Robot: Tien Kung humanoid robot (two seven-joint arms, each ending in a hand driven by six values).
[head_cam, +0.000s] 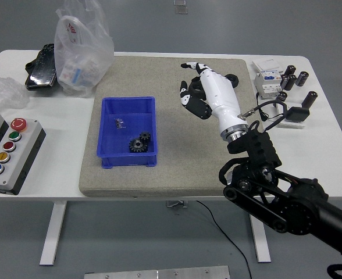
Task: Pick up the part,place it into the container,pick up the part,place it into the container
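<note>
A blue bin (107, 131) stands on the grey mat (177, 168) at the left. It holds two small black gears (138, 143) and a small metal part (120, 122). My right hand (187, 85), white with black joints, hovers over the mat's far right part with its fingers spread and holding nothing. It covers the spot where one black nut lay, and that nut is partly hidden. A second black nut (234, 79) shows partly just right of the hand. The left arm is out of view.
A plastic bag (81, 46) and a black object (41, 67) lie at the far left. A button box (8, 151) sits at the left edge. Electrical parts (268, 78), black cylinders (293, 78) and a black adaptor (298, 113) crowd the right side.
</note>
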